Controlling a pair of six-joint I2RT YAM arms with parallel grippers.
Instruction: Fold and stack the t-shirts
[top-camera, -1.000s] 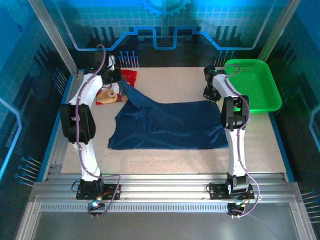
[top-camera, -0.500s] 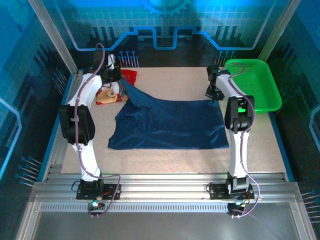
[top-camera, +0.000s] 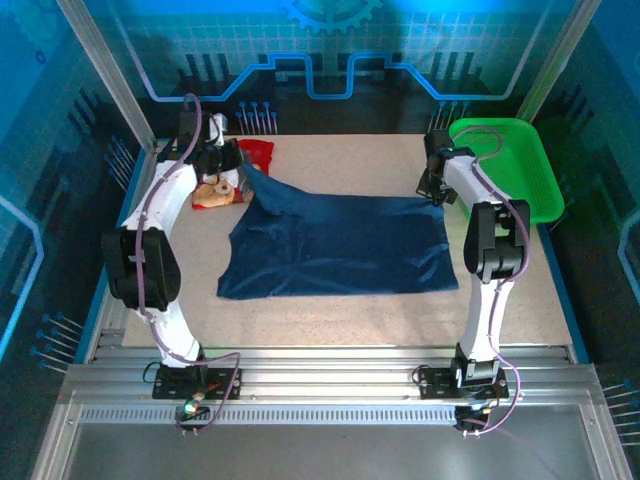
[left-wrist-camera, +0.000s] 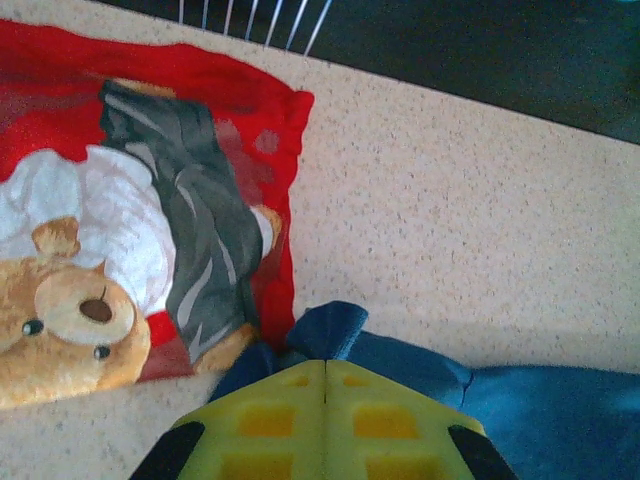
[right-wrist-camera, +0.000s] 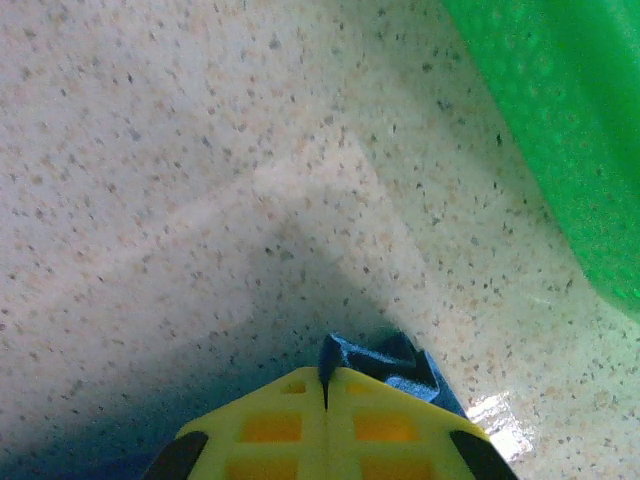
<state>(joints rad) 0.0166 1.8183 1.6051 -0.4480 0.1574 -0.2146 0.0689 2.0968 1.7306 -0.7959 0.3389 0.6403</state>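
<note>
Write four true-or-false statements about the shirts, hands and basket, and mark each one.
1. The left hand is shut on a corner of the navy shirt. True.
2. The right hand hangs open over the green basket. False: it is shut on another corner of the navy shirt, beside the basket.
3. The red shirt lies in the basket. False: it lies on the table, far left.
4. The red shirt shows a teddy bear. True.

Surface (top-camera: 350, 315): speckled beige top, carrying three items.
Navy blue t-shirt (top-camera: 340, 250): lying spread across the middle, plain side showing, its two far corners rising off the top.
Red t-shirt (top-camera: 258, 152): lying at the far left, teddy-bear print facing up, just beside the navy cloth.
Green basket (top-camera: 510, 170): sitting at the far right edge.
</note>
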